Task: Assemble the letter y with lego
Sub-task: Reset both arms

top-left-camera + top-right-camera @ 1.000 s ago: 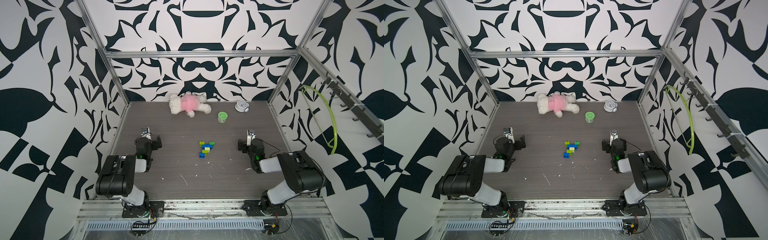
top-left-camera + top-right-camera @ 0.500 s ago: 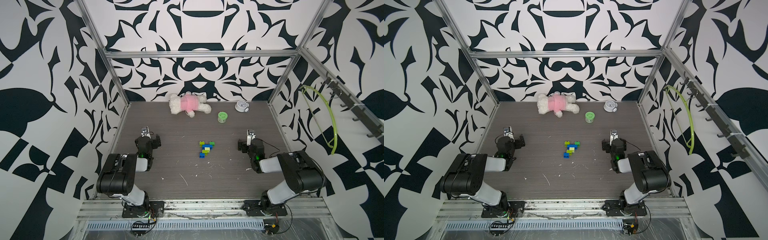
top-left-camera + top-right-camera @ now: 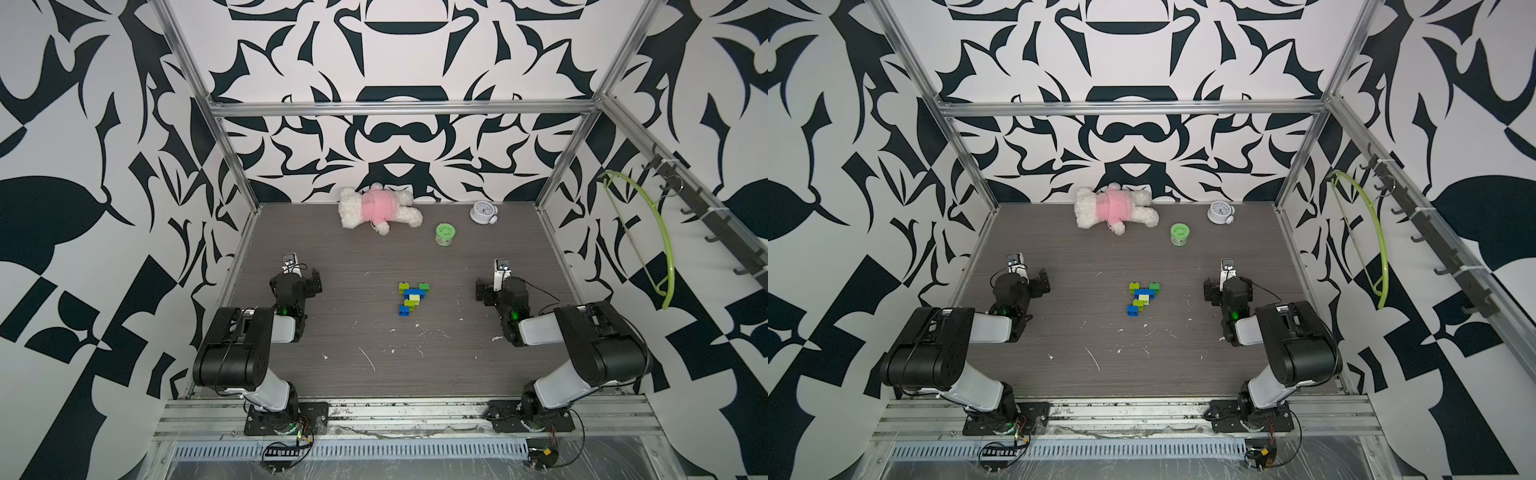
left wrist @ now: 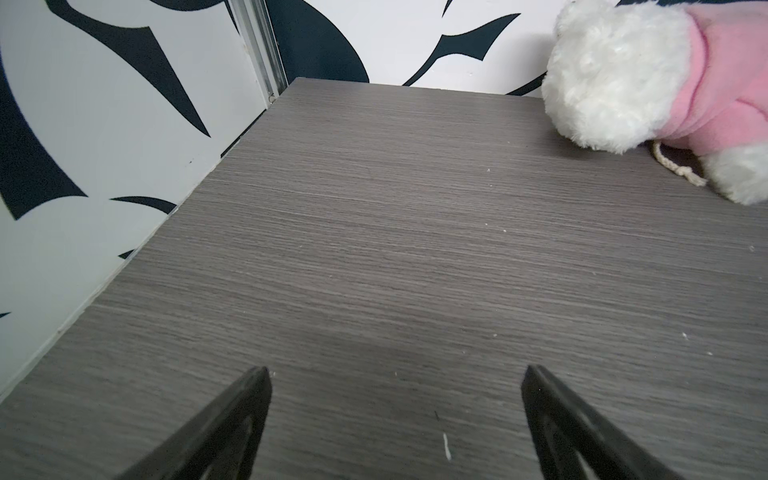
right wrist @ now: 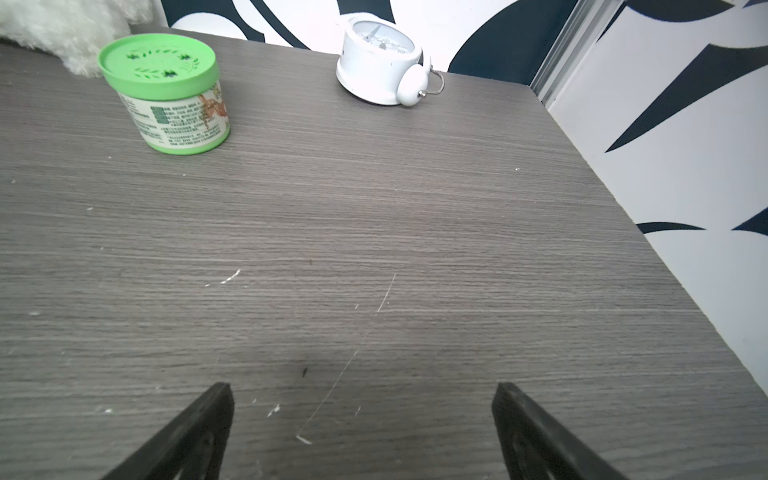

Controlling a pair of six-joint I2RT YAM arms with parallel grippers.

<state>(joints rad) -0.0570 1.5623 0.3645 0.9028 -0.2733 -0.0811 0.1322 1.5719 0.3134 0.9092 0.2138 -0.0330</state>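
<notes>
The lego lies joined in the middle of the table as the letter y [image 3: 412, 297] [image 3: 1144, 297]. Its arms are a lime green brick [image 3: 403, 286] and a dark green brick [image 3: 424, 286]. A wide blue brick [image 3: 414, 292], a pale yellow one [image 3: 414, 298], a second lime one and a small blue brick [image 3: 404, 310] run down the stem. My left gripper [image 3: 301, 277] [image 4: 397, 370] rests low at the table's left side, open and empty. Over at the right side my right gripper [image 3: 493, 286] [image 5: 361, 386] is likewise open and empty. Both are well apart from the bricks.
A white plush toy in pink [image 3: 380, 208] [image 4: 623, 75] lies by the back wall. A round green tub [image 3: 444, 234] [image 5: 166, 95] and a white alarm clock [image 3: 483, 212] [image 5: 382, 62] stand at the back right. Patterned walls close the table's sides.
The left gripper has shifted very slightly. The lego and the right arm have not moved.
</notes>
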